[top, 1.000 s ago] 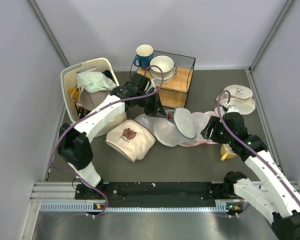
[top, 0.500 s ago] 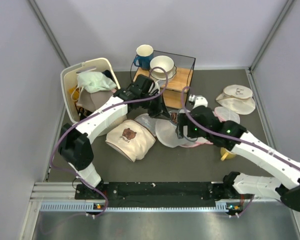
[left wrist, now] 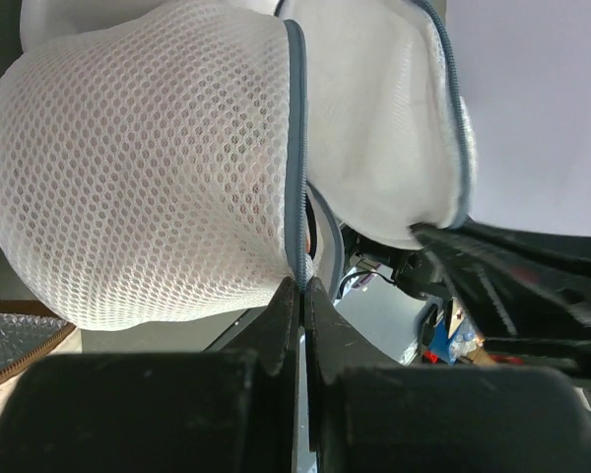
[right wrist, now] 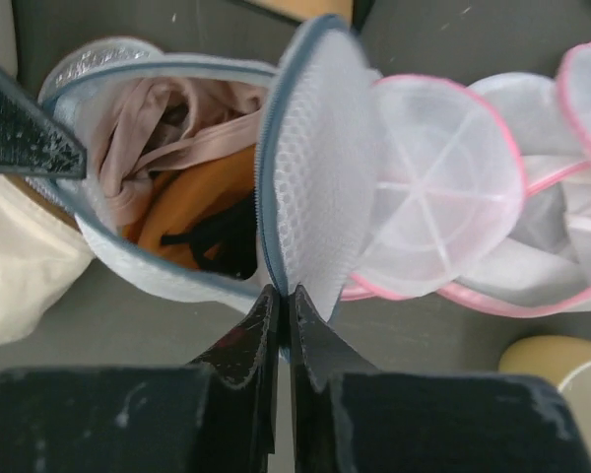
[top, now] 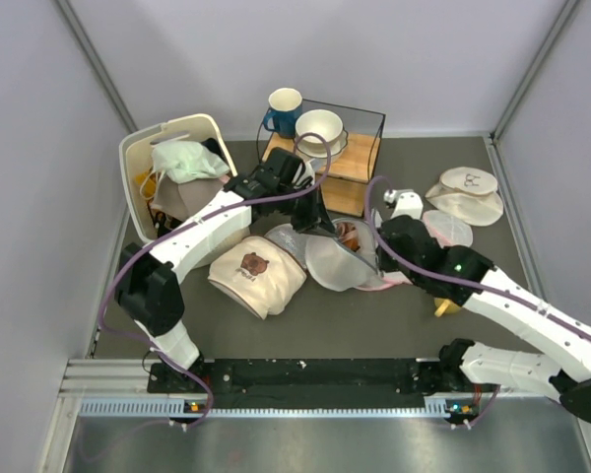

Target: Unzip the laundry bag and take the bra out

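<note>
Left hand [left wrist: 300, 286] is pinching the laundry bag's [left wrist: 138, 177] rim; right hand [right wrist: 283, 294] is pinching its open flap; bra [right wrist: 167, 118] is lying inside.

laundry bag [left wrist: 138, 177] — open honeycomb mesh, cloth-taped rim | bra [right wrist: 150, 120] — soft matt pink cloth

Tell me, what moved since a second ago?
The right gripper swung left, from beside the pink-trimmed bags toward the middle of the laundry bag, and then shut on the flap and drew it right. The left gripper stayed shut on the bag's rim; the bear-print cloth, basket and blue mug did not move.
</note>
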You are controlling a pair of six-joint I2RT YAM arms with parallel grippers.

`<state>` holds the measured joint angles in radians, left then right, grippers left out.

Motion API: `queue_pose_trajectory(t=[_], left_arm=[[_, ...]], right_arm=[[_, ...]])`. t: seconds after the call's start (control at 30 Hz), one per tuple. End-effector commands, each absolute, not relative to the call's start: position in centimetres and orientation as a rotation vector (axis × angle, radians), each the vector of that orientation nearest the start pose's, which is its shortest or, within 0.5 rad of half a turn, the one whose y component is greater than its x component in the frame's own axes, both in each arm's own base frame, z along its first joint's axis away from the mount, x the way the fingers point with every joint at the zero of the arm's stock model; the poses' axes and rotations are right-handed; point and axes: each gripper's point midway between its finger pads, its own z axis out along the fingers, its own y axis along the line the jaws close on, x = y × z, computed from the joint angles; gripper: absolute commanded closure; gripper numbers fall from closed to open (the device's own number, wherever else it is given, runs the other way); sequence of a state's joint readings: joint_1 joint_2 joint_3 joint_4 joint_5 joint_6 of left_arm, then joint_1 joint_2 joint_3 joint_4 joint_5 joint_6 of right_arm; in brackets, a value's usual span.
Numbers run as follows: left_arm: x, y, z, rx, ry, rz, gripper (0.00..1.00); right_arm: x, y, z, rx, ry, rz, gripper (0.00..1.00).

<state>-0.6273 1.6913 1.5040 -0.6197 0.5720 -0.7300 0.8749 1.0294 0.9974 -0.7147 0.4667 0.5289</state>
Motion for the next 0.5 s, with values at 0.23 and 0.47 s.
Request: queue_pose_trajectory(t=[0.23,0.47], left_arm=[[26.7,-32.9,22.1,0.29,2.578,-1.175,1.0],[25.9,-30.4,23.6,0.357,2.546,-1.01,0.25]], right_arm=[[23.8,11.1,24.3,0.115,2.068,0.207,1.0],[22.4,12.2,24.0,0.205,2.076,0.377,1.0]])
